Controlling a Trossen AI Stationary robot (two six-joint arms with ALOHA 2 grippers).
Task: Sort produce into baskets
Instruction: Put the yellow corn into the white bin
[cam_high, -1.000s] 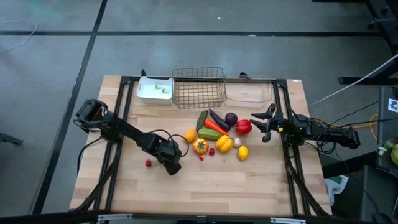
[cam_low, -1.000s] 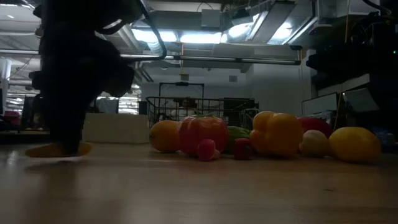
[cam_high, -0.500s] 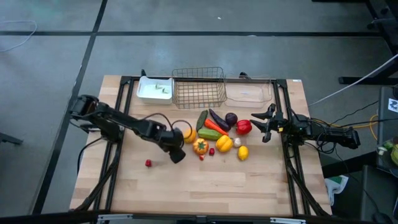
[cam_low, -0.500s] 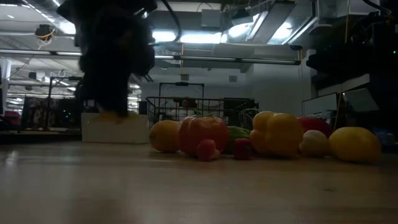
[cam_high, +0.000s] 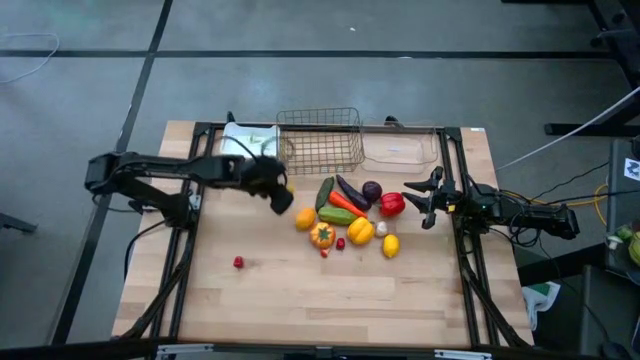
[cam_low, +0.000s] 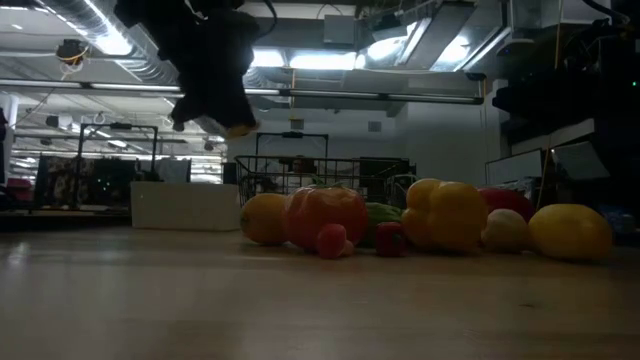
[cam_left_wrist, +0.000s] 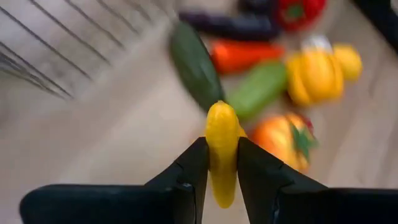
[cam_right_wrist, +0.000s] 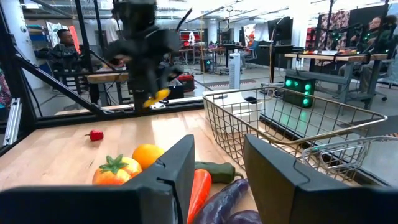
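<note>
Left gripper (cam_left_wrist: 222, 163) is up off the table and clamped on a small yellow piece (cam_left_wrist: 221, 149), which stands upright between its two fingers (cam_left_wrist: 189, 168); it looks like a little banana or squash, though the blur makes that hard to call. From above, that gripper (cam_high: 281, 192) hangs just in front of the grey wire-mesh basket (cam_high: 320, 140), near the white tray (cam_high: 240, 146) beside it. The clear bin (cam_high: 400, 148) sits on the basket's other side.

The pile of produce lies mid-table: cucumber (cam_high: 325, 192), eggplant (cam_high: 351, 192), purple onion (cam_high: 371, 190), red pepper (cam_high: 392, 204), carrot (cam_high: 347, 204), yellow pepper (cam_high: 360, 231), lemon (cam_high: 390, 245), orange (cam_high: 306, 219) and an orange tomato-like piece (cam_high: 322, 236). One tiny red piece (cam_high: 239, 263) rests well apart from the rest, toward the left.

Right gripper (cam_high: 425, 196) waits just beside the red pepper, jaws parted and holding nothing
</note>
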